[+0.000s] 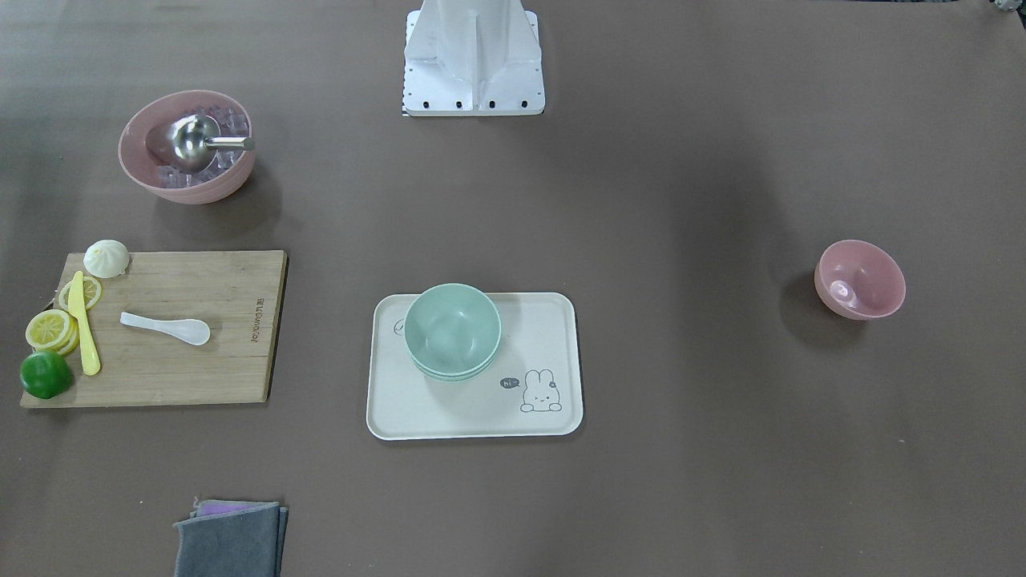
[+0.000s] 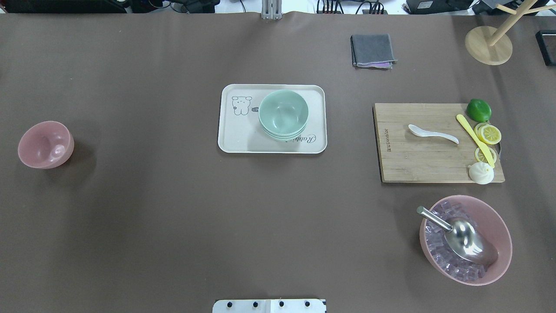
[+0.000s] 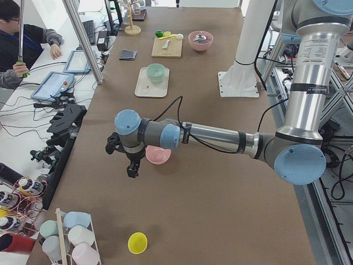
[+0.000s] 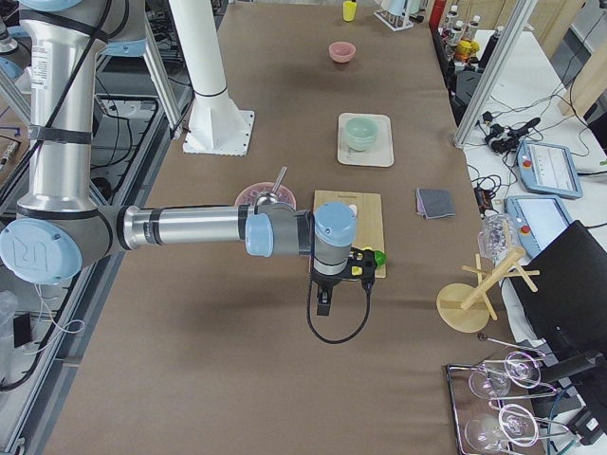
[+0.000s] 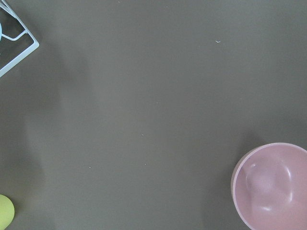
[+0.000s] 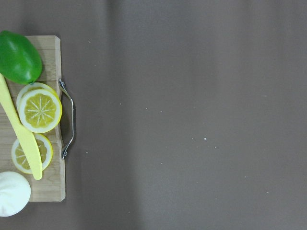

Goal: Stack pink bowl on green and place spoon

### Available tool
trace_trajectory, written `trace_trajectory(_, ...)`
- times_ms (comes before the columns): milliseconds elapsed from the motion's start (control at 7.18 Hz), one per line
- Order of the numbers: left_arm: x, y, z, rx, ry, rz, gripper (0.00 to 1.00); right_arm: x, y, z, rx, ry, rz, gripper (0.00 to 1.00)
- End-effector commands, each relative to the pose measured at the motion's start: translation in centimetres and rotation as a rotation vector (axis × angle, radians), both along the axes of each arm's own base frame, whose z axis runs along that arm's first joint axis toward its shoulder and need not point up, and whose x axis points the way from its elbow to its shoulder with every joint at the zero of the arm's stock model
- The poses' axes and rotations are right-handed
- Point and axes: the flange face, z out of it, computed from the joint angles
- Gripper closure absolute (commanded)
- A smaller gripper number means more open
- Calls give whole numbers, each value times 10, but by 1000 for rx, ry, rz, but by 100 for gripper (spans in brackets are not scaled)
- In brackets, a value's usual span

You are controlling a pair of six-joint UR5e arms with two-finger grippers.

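Note:
A small pink bowl (image 2: pixel 45 144) stands alone on the brown table at the robot's left; it also shows in the left wrist view (image 5: pixel 273 187). Stacked green bowls (image 2: pixel 283 114) sit on a cream tray (image 2: pixel 234 134) at the table's middle. A white spoon (image 2: pixel 433 134) lies on a wooden cutting board (image 2: pixel 417 161) at the right. My left gripper (image 3: pixel 132 168) hangs above the table beside the pink bowl (image 3: pixel 158 155). My right gripper (image 4: pixel 324 301) hangs beyond the board's end. Both show only in side views, so I cannot tell whether they are open or shut.
A large pink bowl (image 2: pixel 465 239) with ice cubes and a metal scoop stands near the board. A lime, lemon slices, a yellow knife and a bun lie on the board's end. A grey cloth (image 2: pixel 372 50) and a wooden stand (image 2: pixel 488 44) are at the far edge.

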Motion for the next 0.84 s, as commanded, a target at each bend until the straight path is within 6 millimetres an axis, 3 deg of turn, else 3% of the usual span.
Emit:
trace_trajectory(0,-19,27,19,-25,61,-17,2,-3,-12,-3,9,2,-3,0)
trace_trajectory(278,-34,48,28,-43,62,-46,2,-11,-21,-3,11,2,-18,0)
trace_trajectory(557,-40,55,9,-9,61,-56,2,-16,-24,-4,10,1,-27,0)
trace_trajectory(696,-39,48,3,10,49,-54,2,-17,-25,-5,17,1,-31,0)
